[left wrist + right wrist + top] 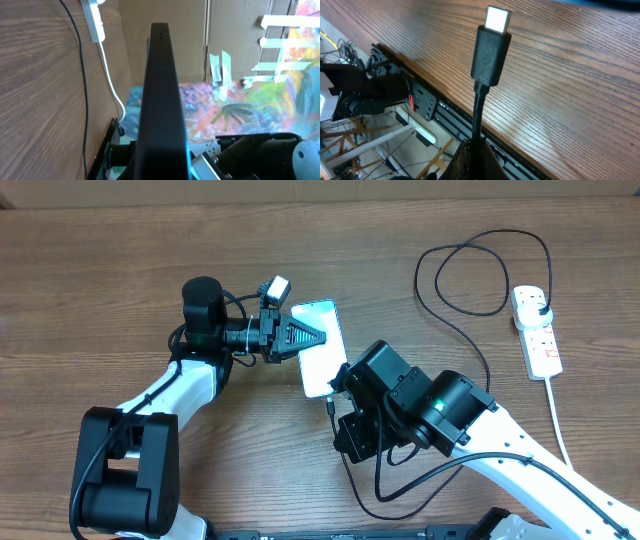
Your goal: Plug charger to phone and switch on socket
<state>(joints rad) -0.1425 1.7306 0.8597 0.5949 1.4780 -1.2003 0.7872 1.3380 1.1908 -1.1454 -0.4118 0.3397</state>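
Observation:
The phone (322, 348) is held in the air above the table's middle with its pale screen up. My left gripper (303, 337) is shut on its left long edge. In the left wrist view the phone (160, 95) shows edge-on as a black bar. My right gripper (338, 410) sits just below the phone's near short end, shut on the charger cable. The charger's small plug tip (492, 50) sticks out of the jaws (479, 162), metal end up, above the wood. The black cable (470, 310) loops to a black plug (541, 307) in the white socket strip (538, 332) at the right.
The strip's thick white cord (556, 415) runs toward the front right edge. The strip (94, 20) and the black cable (81, 85) also show in the left wrist view. Cardboard and colourful sheets stand beyond the table there.

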